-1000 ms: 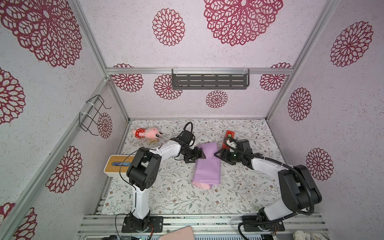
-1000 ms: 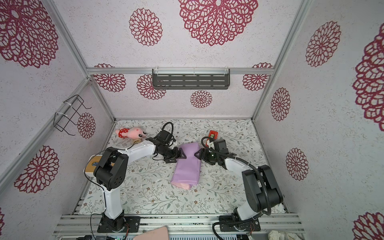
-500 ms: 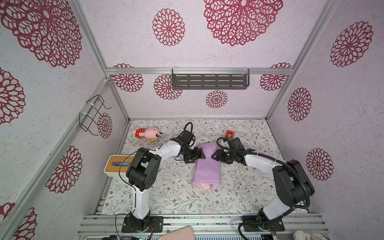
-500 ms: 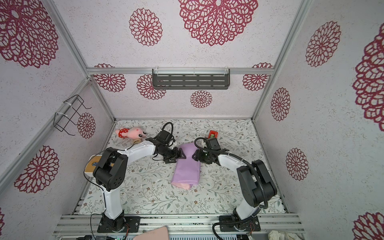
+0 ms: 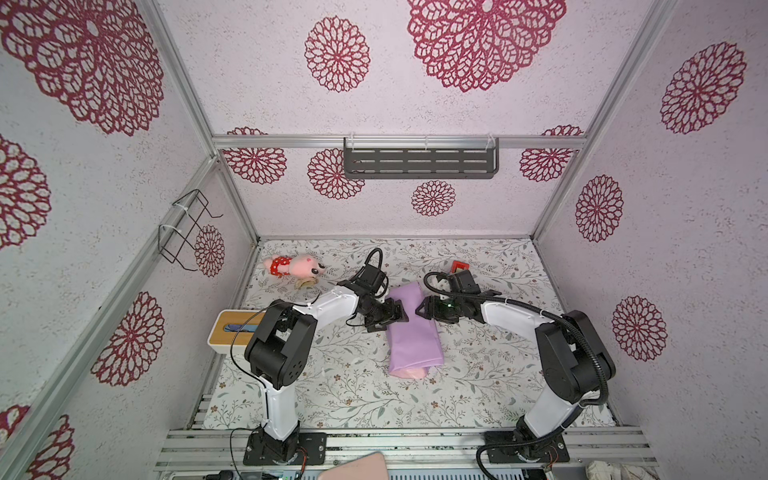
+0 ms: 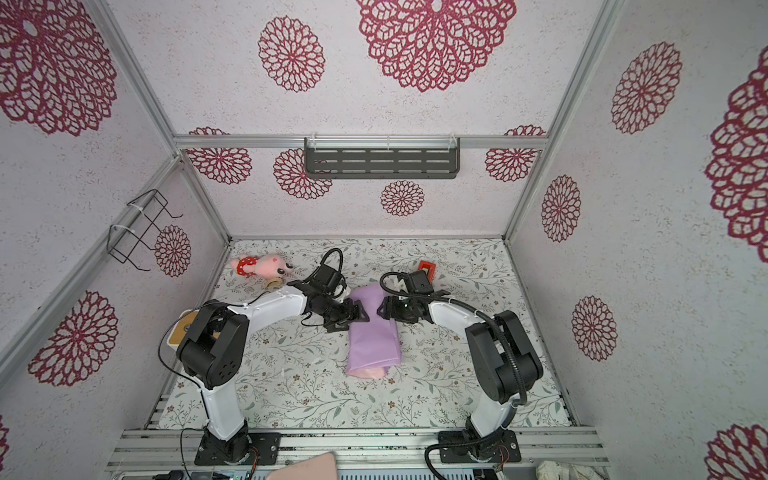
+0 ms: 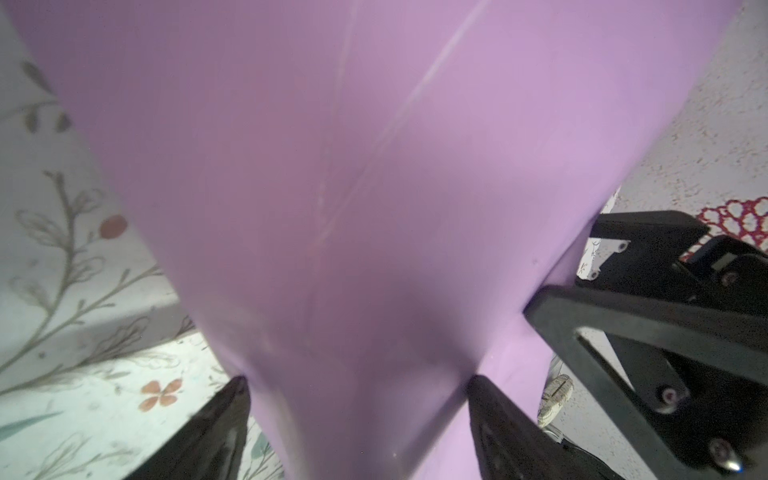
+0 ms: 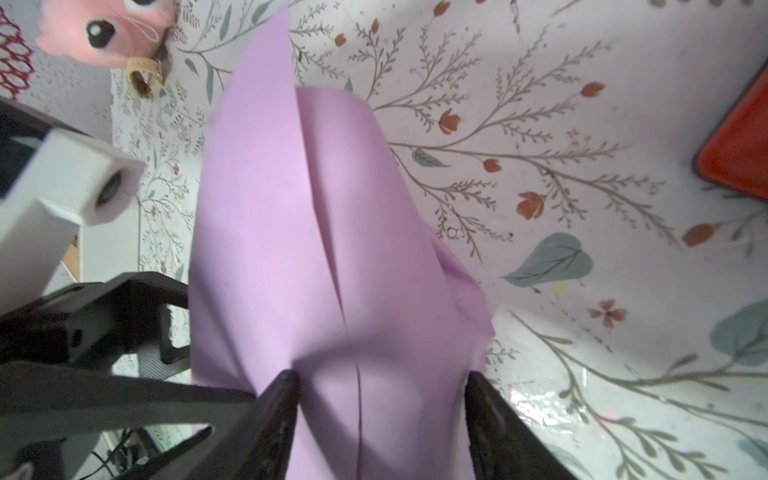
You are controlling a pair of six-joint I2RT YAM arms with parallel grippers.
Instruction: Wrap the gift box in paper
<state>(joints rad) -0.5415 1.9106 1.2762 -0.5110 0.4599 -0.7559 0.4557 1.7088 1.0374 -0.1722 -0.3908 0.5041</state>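
Paper (image 5: pixel 413 332), lilac face out, lies as a long folded bundle mid-table (image 5: pixel 332 395), running near to far, with a pink strip showing at its near end. Left gripper (image 5: pixel 397 318) is at the bundle's left edge, toward the far end. In the left wrist view its fingertips (image 7: pixel 232 399) press the paper from both sides, so it is grasping it. Right gripper (image 5: pixel 422 309) is opposite at the right edge, its fingers flanking and touching the paper; clenched or loose, cannot tell. Plush toy (image 5: pixel 297 266) sits far left.
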